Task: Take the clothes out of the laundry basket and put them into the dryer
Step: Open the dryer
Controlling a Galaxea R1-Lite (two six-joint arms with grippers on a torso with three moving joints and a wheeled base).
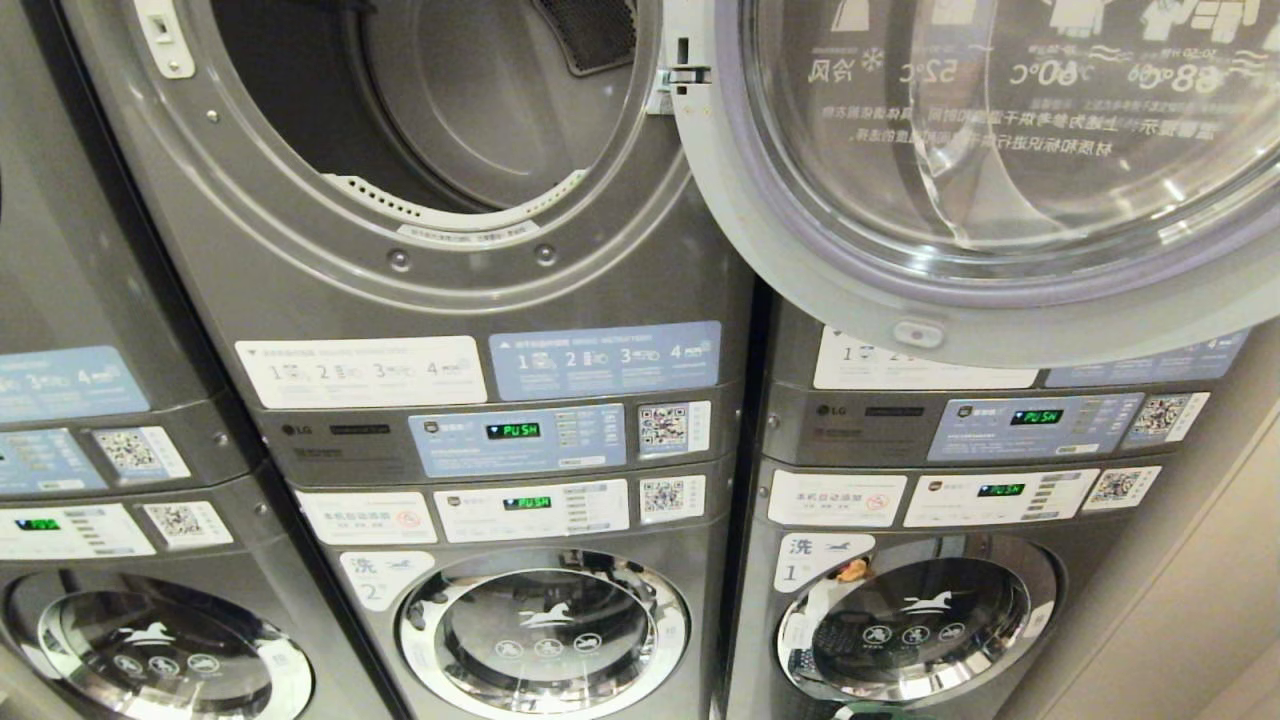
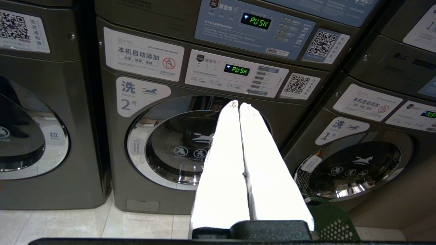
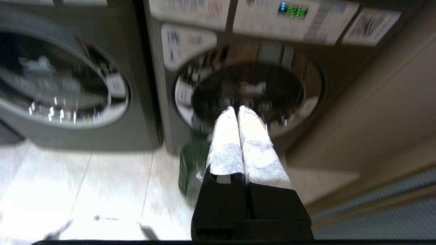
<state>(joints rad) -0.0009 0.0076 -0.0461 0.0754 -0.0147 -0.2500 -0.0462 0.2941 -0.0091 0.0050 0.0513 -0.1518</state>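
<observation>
A: From the head, what shows?
B: No arm at all — just the machines, the upper dryer's round door (image 1: 990, 170) swung open to the right, drum bare as far as seen.
A: And the left wrist?
B: The left gripper (image 2: 239, 103) has its white fingers pressed together, gripping nothing, pointed at the number 2 washer door (image 2: 177, 143). The green laundry basket (image 2: 332, 221) sits low beside it, toward washer number 1.
A: The right wrist?
B: Blurred — the right gripper (image 3: 237, 108) is also closed and empty, with the basket (image 3: 192, 166) below its fingertips on the floor.
</observation>
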